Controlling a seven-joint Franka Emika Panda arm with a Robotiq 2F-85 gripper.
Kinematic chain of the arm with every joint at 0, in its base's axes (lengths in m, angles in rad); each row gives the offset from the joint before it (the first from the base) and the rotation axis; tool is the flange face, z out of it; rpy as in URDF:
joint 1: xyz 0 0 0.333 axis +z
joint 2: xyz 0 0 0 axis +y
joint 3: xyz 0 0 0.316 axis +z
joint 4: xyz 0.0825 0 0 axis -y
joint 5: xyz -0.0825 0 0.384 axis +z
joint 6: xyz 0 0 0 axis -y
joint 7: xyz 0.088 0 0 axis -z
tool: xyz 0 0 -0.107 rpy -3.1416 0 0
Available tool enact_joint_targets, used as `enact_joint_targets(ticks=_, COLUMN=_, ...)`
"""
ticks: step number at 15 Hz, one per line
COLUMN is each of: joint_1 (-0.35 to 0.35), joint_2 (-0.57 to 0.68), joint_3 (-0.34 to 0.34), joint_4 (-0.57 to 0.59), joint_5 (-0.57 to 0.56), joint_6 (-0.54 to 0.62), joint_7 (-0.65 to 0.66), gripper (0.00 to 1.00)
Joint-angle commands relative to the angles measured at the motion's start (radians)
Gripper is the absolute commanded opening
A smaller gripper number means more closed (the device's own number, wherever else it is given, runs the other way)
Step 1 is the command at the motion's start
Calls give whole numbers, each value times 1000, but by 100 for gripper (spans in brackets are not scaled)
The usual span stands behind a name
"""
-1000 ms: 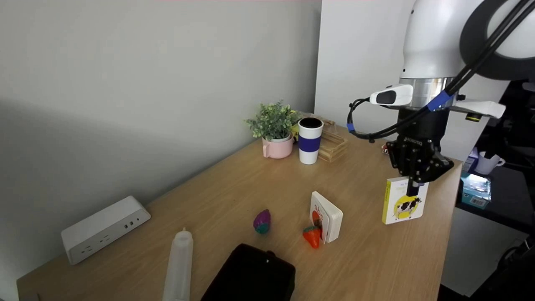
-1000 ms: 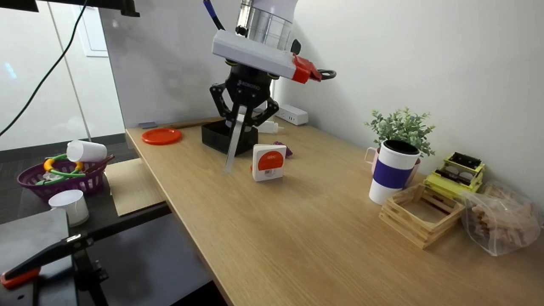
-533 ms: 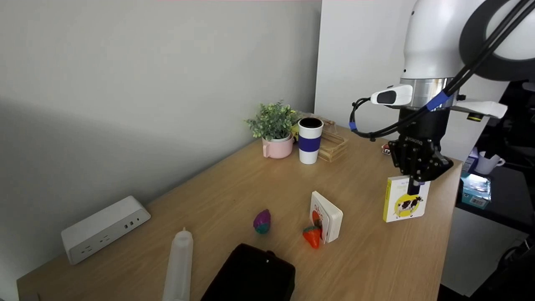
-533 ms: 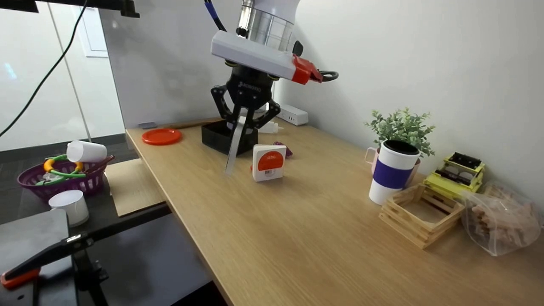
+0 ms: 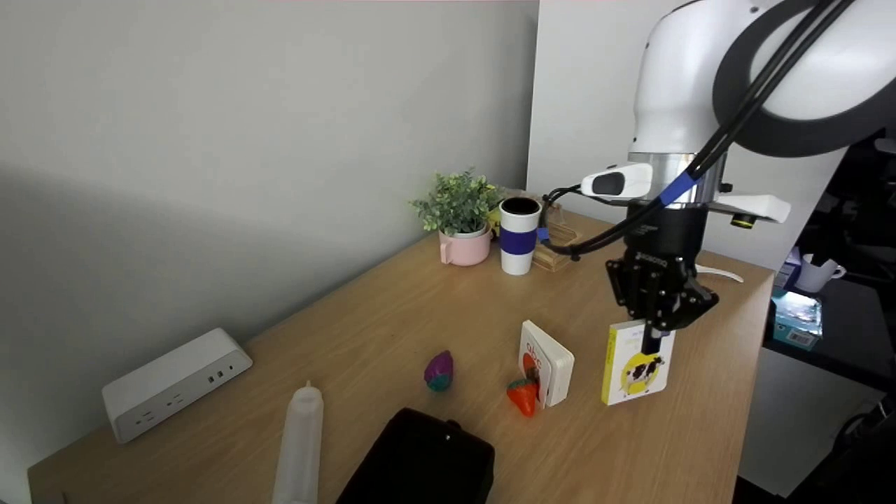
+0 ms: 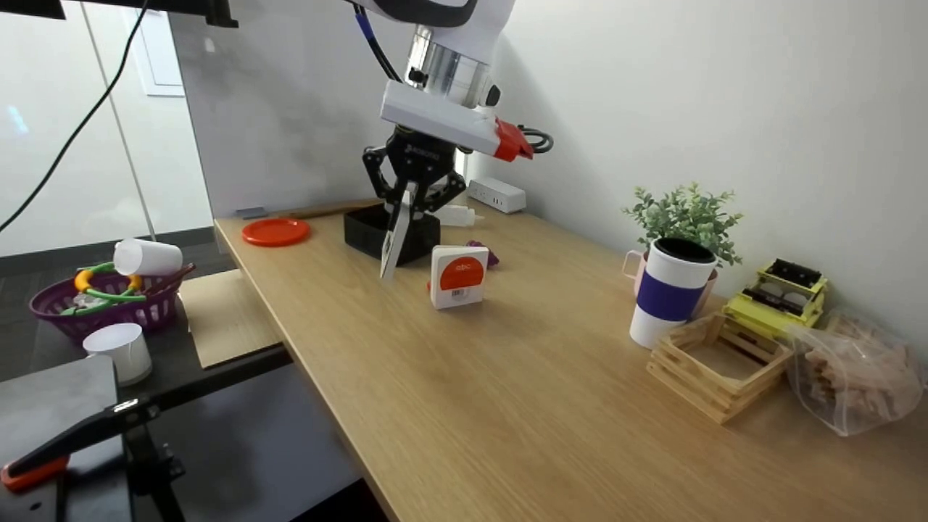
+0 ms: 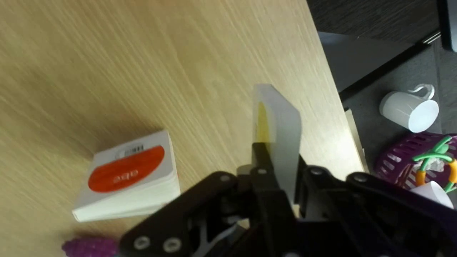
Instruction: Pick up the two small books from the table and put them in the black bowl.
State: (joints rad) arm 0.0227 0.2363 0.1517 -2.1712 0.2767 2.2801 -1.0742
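At four o'clock in an exterior view, fingers [image 5: 651, 342] are pinching cow booklet [image 5: 634, 369]; transit to six-o'clock black bowl [image 5: 423, 458] should be passing above abc booklet [image 5: 549, 364].

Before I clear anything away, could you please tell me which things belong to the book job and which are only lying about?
For the job:
cow book, held in the fingers
abc book, standing upright
black bowl

Only lying about:
strawberry
purple toy
bottle
power strip
blue-banded cup
plant
red plate
crate
yellow box
bag
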Motion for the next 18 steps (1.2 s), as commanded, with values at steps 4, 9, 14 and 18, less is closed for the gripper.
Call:
enact_joint_targets(ticks=4, joint_1=-3, joint_2=186, joint_3=140, joint_4=219, joint_5=223, joint_6=137, joint_7=-138, gripper=4)
enact_joint_targets(ticks=9, joint_1=-31, joint_2=298, joint_3=242, joint_4=343, joint_5=482, joint_6=233, joint_7=-239, gripper=4)
enact_joint_targets(ticks=14, joint_1=-7, joint_2=374, joint_3=226, joint_4=438, joint_5=598, joint_6=219, joint_7=-280, gripper=4)
enact_joint_targets(ticks=18, joint_1=16, joint_2=412, joint_3=204, joint_4=474, joint_5=594, joint_6=226, joint_7=-214, gripper=4)
